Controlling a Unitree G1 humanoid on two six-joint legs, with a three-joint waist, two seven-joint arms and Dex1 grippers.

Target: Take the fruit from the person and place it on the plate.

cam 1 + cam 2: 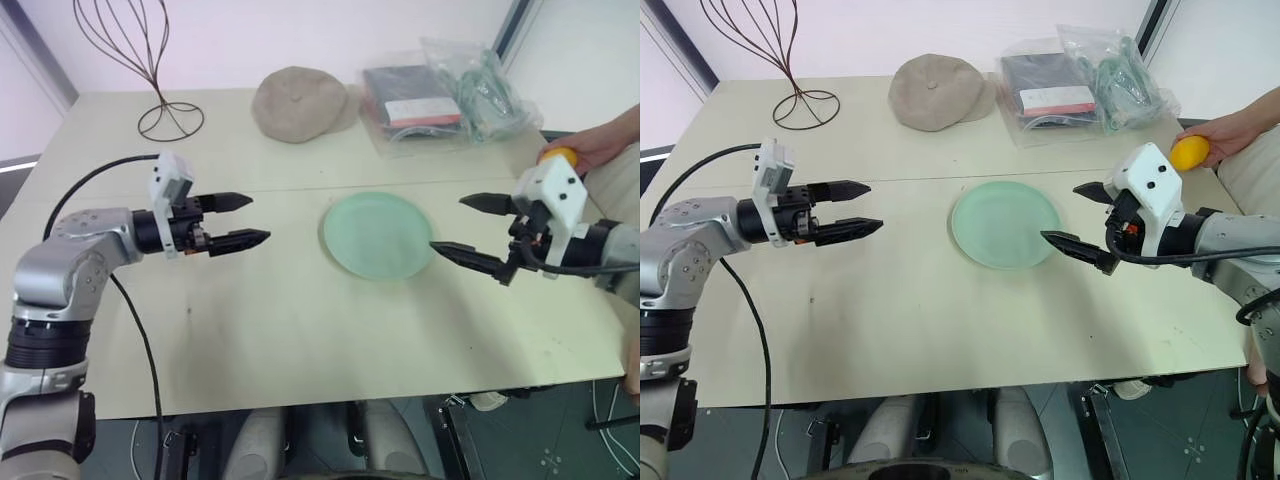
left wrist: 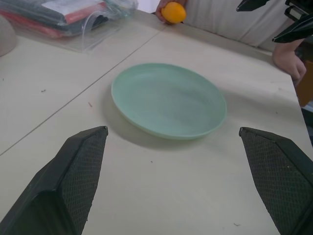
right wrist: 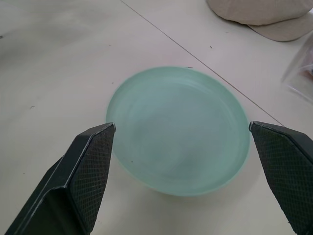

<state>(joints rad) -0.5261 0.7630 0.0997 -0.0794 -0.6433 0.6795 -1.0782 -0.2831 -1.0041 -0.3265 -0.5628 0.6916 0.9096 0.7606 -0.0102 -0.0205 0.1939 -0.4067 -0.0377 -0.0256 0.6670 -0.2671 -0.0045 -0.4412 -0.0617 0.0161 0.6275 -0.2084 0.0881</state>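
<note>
The pale green plate lies empty in the middle of the table, between my two arms. At the table's right edge the person's hand holds the yellow-orange fruit just above the tabletop. My right gripper hovers open at the plate's right rim, pointing left, with the fruit behind its wrist. My left gripper is open too, well to the left of the plate and pointing at it. Nothing sits between either pair of fingers. The left wrist view looks across the plate to the fruit.
A beige cap lies at the back centre. Clear plastic bags with dark contents sit at the back right, close to the person's hand. A wire stand is at the back left. A black cable trails from my left arm.
</note>
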